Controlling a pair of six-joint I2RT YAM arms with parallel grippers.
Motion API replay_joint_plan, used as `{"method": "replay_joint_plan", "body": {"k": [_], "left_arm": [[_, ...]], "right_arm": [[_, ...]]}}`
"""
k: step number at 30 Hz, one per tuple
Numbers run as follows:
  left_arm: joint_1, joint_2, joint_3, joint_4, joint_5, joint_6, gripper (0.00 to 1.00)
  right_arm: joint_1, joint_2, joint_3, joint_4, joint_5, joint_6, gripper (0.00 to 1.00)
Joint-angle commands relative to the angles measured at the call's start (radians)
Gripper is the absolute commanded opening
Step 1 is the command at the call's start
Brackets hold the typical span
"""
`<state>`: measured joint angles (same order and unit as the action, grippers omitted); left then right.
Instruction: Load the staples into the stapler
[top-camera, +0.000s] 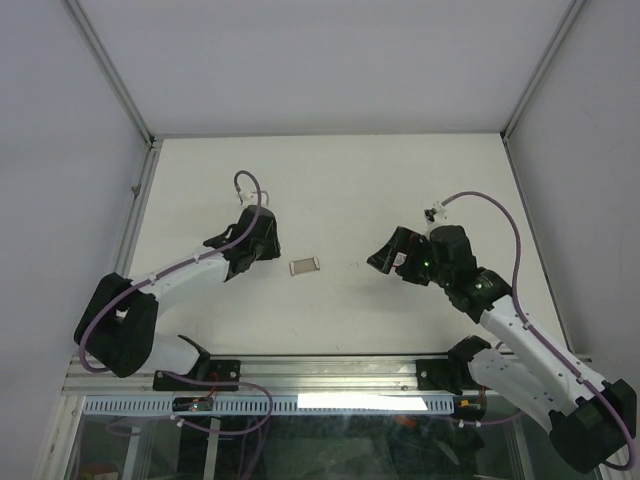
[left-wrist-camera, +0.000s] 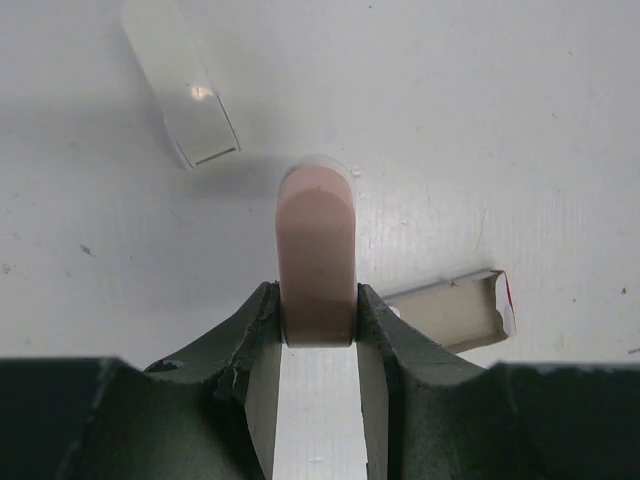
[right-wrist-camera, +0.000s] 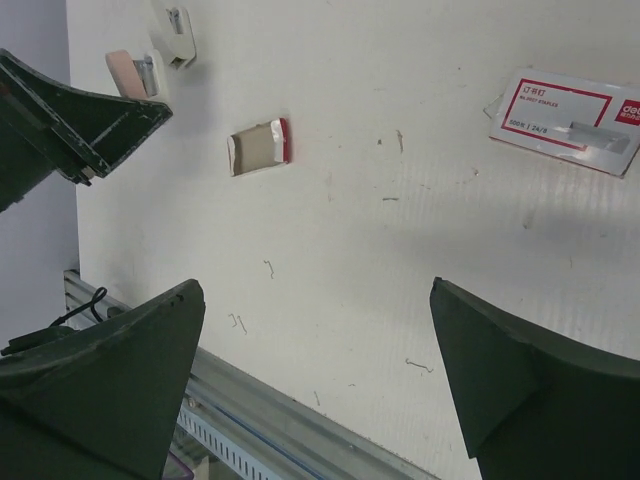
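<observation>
Left gripper (left-wrist-camera: 318, 305) clamps the pink stapler (left-wrist-camera: 317, 230). Right gripper (right-wrist-camera: 315, 295) gapes wide. Staples (top-camera: 304, 266) lie between the two

Robotics laboratory test cell: a white tabletop (top-camera: 330, 190) is enclosed by plain white wall panels (top-camera: 50, 150) on aluminium posts (top-camera: 110, 68), with two cabled robot arms (top-camera: 180, 275) bolted to an aluminium rail (top-camera: 320, 372) above a slotted cable duct (top-camera: 340, 403).
</observation>
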<state>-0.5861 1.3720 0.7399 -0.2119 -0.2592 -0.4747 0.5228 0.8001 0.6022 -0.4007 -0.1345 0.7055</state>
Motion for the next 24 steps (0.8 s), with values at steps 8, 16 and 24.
{"method": "replay_joint_plan", "body": {"k": [8,16,24], "left_arm": [[0.026,0.151,0.158,-0.025,-0.06,-0.012,0.0],[0.033,0.216,0.171,-0.021,-0.031,-0.013,0.05],[0.036,0.178,0.16,0.002,0.018,-0.011,0.79]], "right_arm": [[-0.009,-0.005,-0.022,0.032,0.032,-0.014,0.99],[-0.012,-0.008,-0.031,0.033,0.036,-0.016,0.99],[-0.015,-0.013,-0.041,0.034,0.039,-0.03,0.99]]}}
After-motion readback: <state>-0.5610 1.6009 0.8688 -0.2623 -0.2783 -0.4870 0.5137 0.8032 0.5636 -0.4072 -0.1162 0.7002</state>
